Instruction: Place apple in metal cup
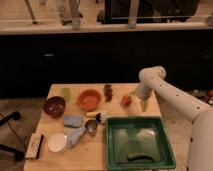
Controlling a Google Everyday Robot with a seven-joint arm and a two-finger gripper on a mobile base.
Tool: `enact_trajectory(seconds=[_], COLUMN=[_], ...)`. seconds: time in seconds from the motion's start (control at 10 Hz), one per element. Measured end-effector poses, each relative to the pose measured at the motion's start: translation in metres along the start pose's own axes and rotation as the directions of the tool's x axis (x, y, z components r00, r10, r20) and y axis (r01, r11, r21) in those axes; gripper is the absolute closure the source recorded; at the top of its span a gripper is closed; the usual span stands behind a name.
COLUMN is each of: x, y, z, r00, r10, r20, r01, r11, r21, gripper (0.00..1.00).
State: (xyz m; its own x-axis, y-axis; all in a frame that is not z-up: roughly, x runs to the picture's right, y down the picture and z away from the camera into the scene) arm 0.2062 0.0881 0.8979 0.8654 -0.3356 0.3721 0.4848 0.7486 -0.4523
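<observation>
The apple (126,100), small and orange-red, lies on the wooden table (95,155) just behind the green tray's far left corner. My gripper (140,101) hangs from the white arm immediately right of the apple, close beside it near table height. The metal cup (91,127), small and silvery with a dark inside, stands upright near the table's middle, left of the tray and well to the front left of the apple.
A green tray (111,145) fills the front right. An orange bowl (89,99), a maroon bowl (54,106), a green cup (66,93), a blue sponge (73,120), a white dish (57,142), a brown object (108,92) and a brush (35,146) are spread across the table.
</observation>
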Motion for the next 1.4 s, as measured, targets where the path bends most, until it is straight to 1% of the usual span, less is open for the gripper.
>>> enact_trajectory(seconds=[0.2, 0.3, 0.5, 0.6, 0.8, 0.9, 1.2, 1.4], x=[0.004, 0.006, -0.008, -0.013, -0.026, -0.027, -0.021, -0.016], y=[0.001, 0.001, -0.013, -0.020, -0.036, -0.038, -0.041, -0.043], z=[0.001, -0.002, -0.001, 0.002, 0.010, 0.015, 0.026, 0.034], r00=[1.000, 1.000, 0.999, 0.999, 0.996, 0.995, 0.994, 0.994], r10=[-0.008, -0.004, -0.014, -0.029, -0.066, -0.076, -0.075, -0.067], r20=[-0.001, 0.005, 0.034, 0.041, 0.059, 0.065, 0.075, 0.082], r01=[0.008, 0.004, 0.010, 0.025, 0.060, 0.070, 0.068, 0.061], r11=[1.000, 0.999, 0.995, 0.994, 0.993, 0.993, 0.994, 0.995], r21=[0.012, 0.034, 0.095, 0.102, 0.103, 0.099, 0.090, 0.078], gripper=[0.20, 0.20, 0.20, 0.20, 0.20, 0.20, 0.20, 0.20])
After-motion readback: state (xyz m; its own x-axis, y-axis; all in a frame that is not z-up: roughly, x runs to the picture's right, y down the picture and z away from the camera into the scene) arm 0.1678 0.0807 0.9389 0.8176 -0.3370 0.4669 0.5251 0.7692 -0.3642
